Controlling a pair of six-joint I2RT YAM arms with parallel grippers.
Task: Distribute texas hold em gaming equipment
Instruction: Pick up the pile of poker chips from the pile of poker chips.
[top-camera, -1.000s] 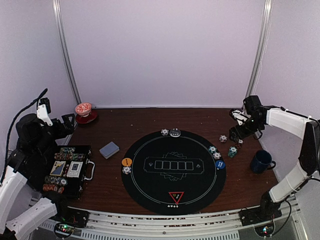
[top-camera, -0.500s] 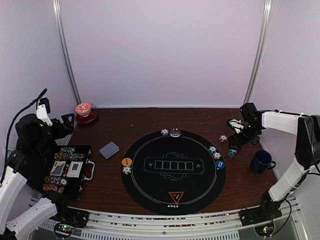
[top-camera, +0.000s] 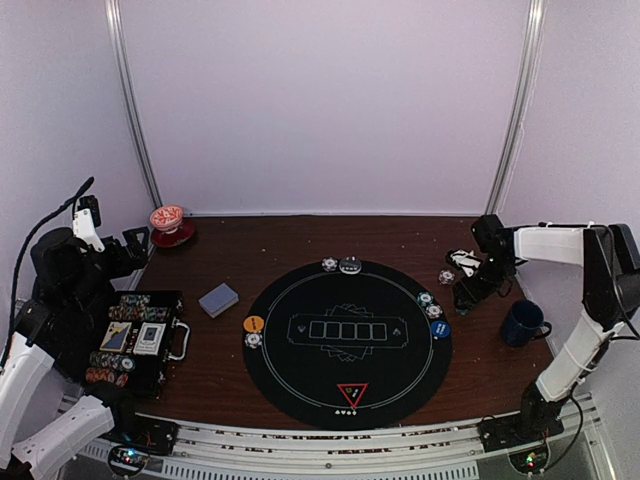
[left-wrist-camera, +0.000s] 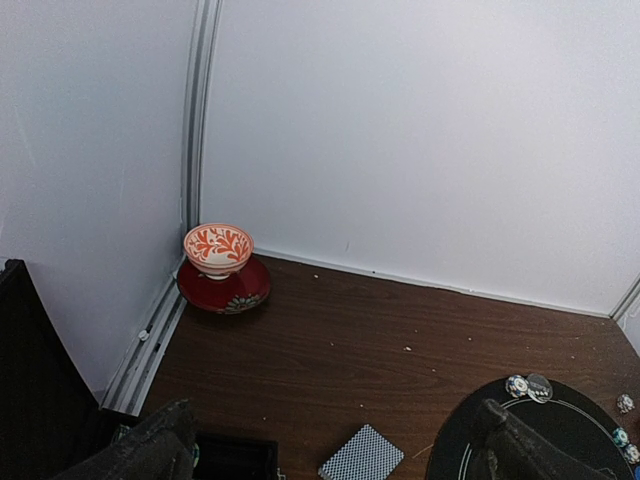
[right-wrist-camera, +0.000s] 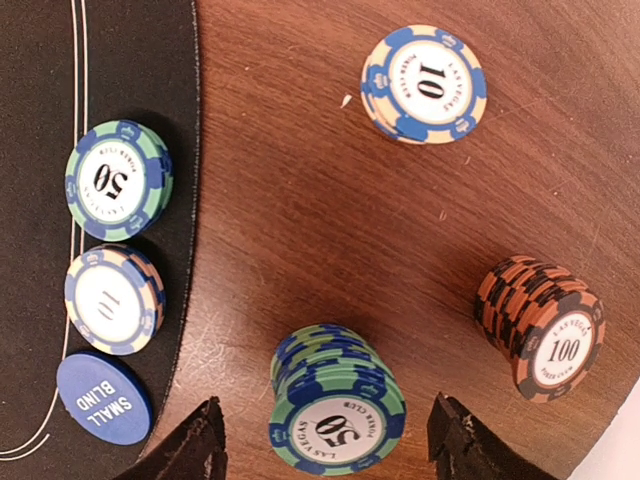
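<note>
The right gripper (right-wrist-camera: 325, 405) hangs over the strip of wood between the right rim of the round black mat (top-camera: 300, 385) and the right edge of the worktop (top-camera: 250, 240). Its jaws stand apart on either side of a green-and-blue 50 stack (right-wrist-camera: 335, 410), with a gap showing on each side. An orange-and-black 100 stack (right-wrist-camera: 540, 325) stands just beside it toward the right edge. A blue-and-white 10 stack (right-wrist-camera: 423, 83) sits farther toward the back edge, with bare wood between all three.

On the mat's right rim a 50 chip (right-wrist-camera: 118, 180), a 10 chip (right-wrist-camera: 112, 300) and the blue button (right-wrist-camera: 102, 398) lie in a row. The dark mug (top-camera: 522, 323) stands near the right edge.

The left gripper (left-wrist-camera: 335, 415) is raised above the left edge, jaws wide apart, over the open chip case (top-camera: 135, 340). The deck of cards (top-camera: 218, 299) lies between the case and the mat. The orange button (top-camera: 253, 324) sits on the mat's left rim and the red triangle (top-camera: 352, 393) on its near rim.
</note>
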